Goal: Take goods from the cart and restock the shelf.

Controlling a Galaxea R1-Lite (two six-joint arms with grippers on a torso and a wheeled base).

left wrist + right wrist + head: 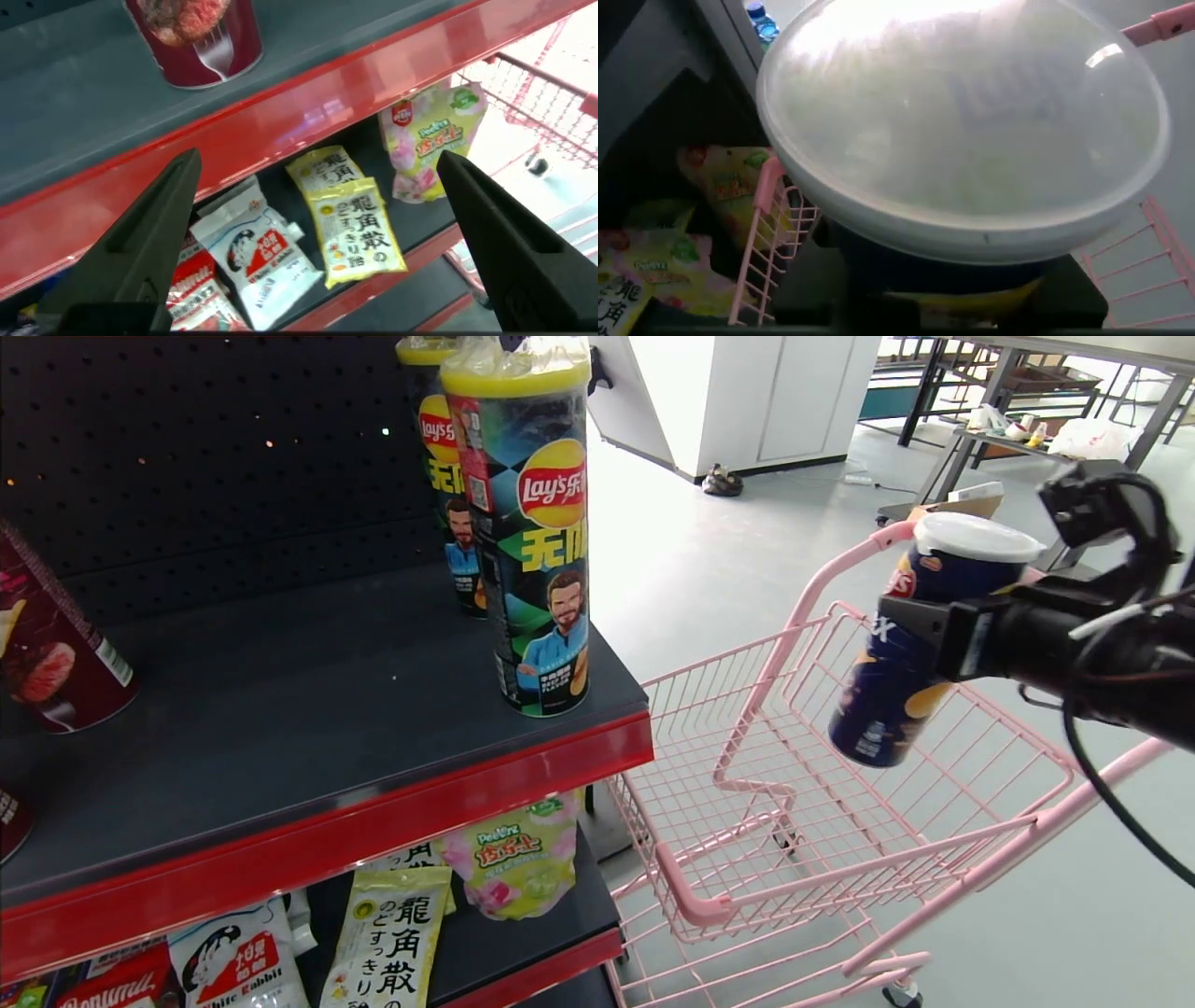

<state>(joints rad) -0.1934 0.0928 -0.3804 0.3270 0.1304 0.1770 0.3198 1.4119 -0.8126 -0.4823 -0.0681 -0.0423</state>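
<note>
Head view: right claw (920,627) clenched on the blue chip can (896,681), tilted, above the pink cart (840,859). Shelf (280,728) beside the cart. Left claw (318,163): spread, empty.

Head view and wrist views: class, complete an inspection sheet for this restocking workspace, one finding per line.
Surface: dark shelf board with a red front edge and a pegboard behind.
Job's things: blue can held above the pink cart; two tall green cans at the shelf's right end; red can at its left.
Clutter: snack packets on the lower shelf.
Grippers: right gripper shut on the blue can; left gripper open, empty, in front of the shelf's red edge.
Cables: black cable hanging from the right arm.
Surroundings: grey floor, white cabinets, tables behind.
</note>
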